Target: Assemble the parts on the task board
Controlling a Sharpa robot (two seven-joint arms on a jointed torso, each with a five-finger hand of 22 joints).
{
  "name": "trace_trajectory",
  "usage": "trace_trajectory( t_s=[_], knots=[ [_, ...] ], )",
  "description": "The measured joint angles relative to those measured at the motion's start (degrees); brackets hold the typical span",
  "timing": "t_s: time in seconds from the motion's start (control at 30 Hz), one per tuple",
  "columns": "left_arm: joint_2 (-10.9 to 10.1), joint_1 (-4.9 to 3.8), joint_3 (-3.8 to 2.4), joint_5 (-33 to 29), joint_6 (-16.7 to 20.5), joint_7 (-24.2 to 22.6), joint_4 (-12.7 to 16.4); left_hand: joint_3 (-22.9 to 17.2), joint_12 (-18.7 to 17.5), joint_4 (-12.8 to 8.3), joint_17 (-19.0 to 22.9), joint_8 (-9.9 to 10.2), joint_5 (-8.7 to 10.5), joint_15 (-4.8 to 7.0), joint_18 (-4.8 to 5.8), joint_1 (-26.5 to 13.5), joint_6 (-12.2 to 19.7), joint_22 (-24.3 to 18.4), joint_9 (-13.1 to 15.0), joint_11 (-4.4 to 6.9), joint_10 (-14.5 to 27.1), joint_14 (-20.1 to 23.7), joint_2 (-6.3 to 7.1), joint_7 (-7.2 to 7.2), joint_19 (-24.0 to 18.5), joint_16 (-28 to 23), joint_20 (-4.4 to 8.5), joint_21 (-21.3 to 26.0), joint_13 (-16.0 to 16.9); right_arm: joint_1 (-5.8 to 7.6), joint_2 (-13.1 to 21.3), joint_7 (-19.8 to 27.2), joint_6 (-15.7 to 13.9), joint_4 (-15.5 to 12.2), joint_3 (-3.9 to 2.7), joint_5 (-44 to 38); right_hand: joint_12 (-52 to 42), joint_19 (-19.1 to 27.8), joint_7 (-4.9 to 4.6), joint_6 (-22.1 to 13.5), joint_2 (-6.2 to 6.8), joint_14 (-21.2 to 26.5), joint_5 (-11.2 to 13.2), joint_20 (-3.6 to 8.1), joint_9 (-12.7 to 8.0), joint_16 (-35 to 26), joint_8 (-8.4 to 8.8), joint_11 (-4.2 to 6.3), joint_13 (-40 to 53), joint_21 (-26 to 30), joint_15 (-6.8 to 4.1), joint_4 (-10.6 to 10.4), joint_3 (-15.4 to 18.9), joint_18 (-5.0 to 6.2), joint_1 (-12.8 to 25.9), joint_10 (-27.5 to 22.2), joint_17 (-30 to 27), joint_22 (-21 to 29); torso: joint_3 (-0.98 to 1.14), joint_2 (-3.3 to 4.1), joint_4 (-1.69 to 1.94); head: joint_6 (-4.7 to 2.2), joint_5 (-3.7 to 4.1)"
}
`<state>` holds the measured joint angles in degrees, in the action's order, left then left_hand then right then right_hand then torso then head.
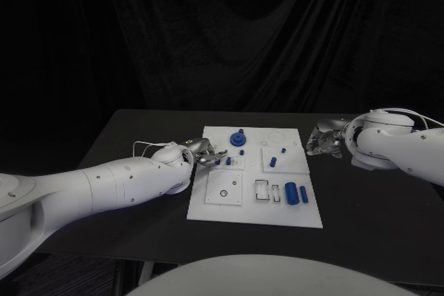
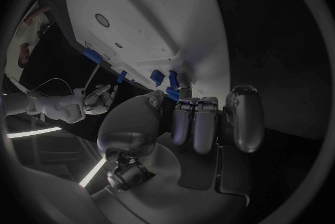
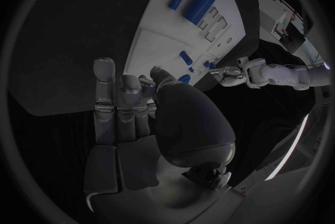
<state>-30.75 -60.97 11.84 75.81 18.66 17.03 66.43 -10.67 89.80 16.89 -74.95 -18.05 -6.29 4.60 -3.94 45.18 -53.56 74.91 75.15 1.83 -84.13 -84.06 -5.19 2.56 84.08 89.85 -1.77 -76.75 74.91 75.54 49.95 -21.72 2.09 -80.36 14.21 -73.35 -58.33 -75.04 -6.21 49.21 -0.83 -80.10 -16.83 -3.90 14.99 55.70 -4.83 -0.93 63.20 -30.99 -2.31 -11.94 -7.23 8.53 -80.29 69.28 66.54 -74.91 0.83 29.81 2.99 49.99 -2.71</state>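
- Head view: I see the left robot hand (image 1: pixel 205 156) over the task board (image 1: pixel 255 209) at its left edge, on the black desk (image 1: pixel 370 206); whether it grips anything I cannot tell. Blue cylinders (image 1: pixel 296 193) lie on the board's right side.
- Left wrist view: fingers (image 2: pixel 195 123) curled beside a small blue part (image 2: pixel 172 80).
- Right wrist view: right robot hand (image 3: pixel 129 109) curled, empty, beside the board.

The black table (image 1: pixel 138 126) carries the white task board (image 1: pixel 222 209) at its middle, lying flat.

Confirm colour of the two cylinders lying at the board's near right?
Blue, both cylinders; clearest in the head view.
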Motion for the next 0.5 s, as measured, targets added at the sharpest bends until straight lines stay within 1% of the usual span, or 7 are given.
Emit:
trace_trajectory(
  t_s=[0.07, 0.2, 0.23, 0.3, 0.37, 0.47, 0.5],
  knots=[
    [-0.11, 0.01, 0.00, 0.00, 0.03, -0.28, -0.03, 0.30, 0.00, 0.01, 0.00, 0.30, -0.11, 0.00, -0.01, -0.41, 0.00, 0.00, 0.00, 0.00, 0.00, 0.00, -0.41, 0.00, 0.00, 0.00, 0.00, 0.30, 0.00, 0.00, 0.00, -0.01, 0.05, 0.00, 0.00, 0.00, 0.00, 0.00, 0.00, 0.00, 0.00, 0.00, 0.00, 0.00, 0.00, 0.00, 0.00, 0.00, -0.03, 0.00, 0.00, -0.14, -0.14, 0.00, 0.00, 0.00, 0.00, 0.00, 0.00, 0.01, 0.00, 0.00, -0.02],
    [-0.35, 0.06, 0.01, 0.00, 0.21, -1.11, -0.16, 1.11, 0.00, 0.02, 0.00, 0.36, -0.88, 0.00, 0.00, -1.81, -0.52, 0.00, -0.03, 0.00, 0.00, 0.00, -1.81, -0.10, 0.00, 0.00, 0.00, 0.30, 0.00, 0.00, 0.00, -0.04, 0.13, 0.01, 0.00, 0.00, 0.00, 0.00, -0.20, 0.20, 0.00, 0.00, 0.00, 0.00, 0.00, 0.00, 0.00, 0.00, -0.03, 0.00, 0.00, -0.14, -0.14, 0.00, 0.00, 0.00, 0.00, 0.00, -0.01, 0.02, 0.00, 0.00, -0.02],
    [-0.42, 0.07, 0.03, 0.00, 0.28, -1.37, -0.20, 1.70, 0.00, 0.06, 0.00, 0.55, -1.68, 0.00, 0.00, -2.54, -0.95, 0.00, -0.12, 0.00, 0.00, 0.00, -2.58, -0.09, 0.00, 0.00, 0.00, 0.30, 0.00, 0.00, 0.00, -0.04, 0.14, 0.01, -0.01, 0.00, -0.01, 0.00, -0.20, 0.20, 0.00, 0.00, 0.00, 0.00, 0.00, 0.00, 0.00, 0.00, -0.03, 0.00, 0.00, -0.14, -0.14, -0.01, 0.00, 0.00, 0.00, 0.00, -0.01, 0.02, 0.01, 0.00, -0.02],
    [-0.61, 0.14, 0.07, 0.00, 0.50, -2.01, -0.28, 2.29, 0.00, 0.10, 0.00, 0.52, -3.21, 0.00, 0.00, -3.00, -1.14, 0.00, -0.18, 0.00, 0.00, 0.00, -4.60, -0.10, 0.00, 0.00, 0.00, 0.30, 0.00, 0.00, 0.01, -0.06, 0.17, 0.01, -0.02, 0.00, -0.01, 0.00, -0.20, 0.20, 0.00, 0.00, 0.00, 0.00, 0.00, 0.00, 0.00, 0.00, -0.03, 0.00, 0.00, -0.14, -0.14, 0.00, 0.00, 0.00, 0.00, 0.00, -0.02, 0.04, 0.02, 0.00, 0.01],
    [-0.80, 0.22, 0.11, 0.00, 0.65, -2.67, -0.39, 2.54, 0.00, 0.01, 0.00, 0.07, -4.16, 0.00, 0.00, -3.11, -1.14, 0.00, -0.30, 0.00, 0.00, 0.00, -6.19, -0.10, 0.00, 0.00, 0.00, 0.30, 0.00, 0.00, 0.01, -0.07, 0.20, 0.01, -0.02, 0.00, -0.01, 0.00, -0.20, 0.20, 0.00, 0.00, 0.00, 0.00, 0.00, 0.00, 0.00, 0.00, -0.03, 0.01, 0.00, -0.14, -0.14, -0.01, 0.00, 0.00, 0.00, 0.00, -0.02, 0.05, 0.04, 0.00, 0.02],
    [-0.99, 0.31, 0.17, 0.00, 0.70, -3.62, -0.55, 3.00, 0.00, 0.01, 0.01, -0.14, -5.56, 0.00, 0.00, -2.77, -1.13, 0.00, -0.38, 0.00, 0.00, 0.00, -7.97, -0.10, 0.00, 0.00, 0.00, 0.30, 0.00, 0.00, 0.01, -0.08, 0.23, 0.02, -0.02, 0.00, -0.01, 0.00, -0.20, 0.20, 0.00, 0.00, 0.00, 0.00, 0.00, 0.00, 0.00, 0.00, -0.03, 0.23, 0.00, -0.30, -0.30, -0.01, 0.00, 0.00, 0.00, -0.02, -0.02, 0.05, 0.06, 0.00, 0.05],
    [-1.01, 0.32, 0.18, 0.00, 0.70, -3.88, -0.61, 3.00, 0.00, 0.01, 0.01, -0.36, -5.89, 0.00, 0.00, -2.48, -1.13, 0.00, -0.37, 0.00, 0.00, 0.00, -8.36, -0.10, 0.00, 0.00, 0.00, 0.30, 0.00, 0.00, 0.00, -0.09, 0.24, 0.02, -0.02, 0.00, -0.01, 0.00, -0.20, 0.20, 0.00, 0.00, 0.00, 0.00, 0.00, 0.00, 0.00, 0.00, -0.03, 0.23, 0.00, -0.15, -0.45, -0.01, 0.00, 0.00, 0.00, -0.04, -0.02, 0.05, 0.06, 0.00, 0.05]
  ],
)
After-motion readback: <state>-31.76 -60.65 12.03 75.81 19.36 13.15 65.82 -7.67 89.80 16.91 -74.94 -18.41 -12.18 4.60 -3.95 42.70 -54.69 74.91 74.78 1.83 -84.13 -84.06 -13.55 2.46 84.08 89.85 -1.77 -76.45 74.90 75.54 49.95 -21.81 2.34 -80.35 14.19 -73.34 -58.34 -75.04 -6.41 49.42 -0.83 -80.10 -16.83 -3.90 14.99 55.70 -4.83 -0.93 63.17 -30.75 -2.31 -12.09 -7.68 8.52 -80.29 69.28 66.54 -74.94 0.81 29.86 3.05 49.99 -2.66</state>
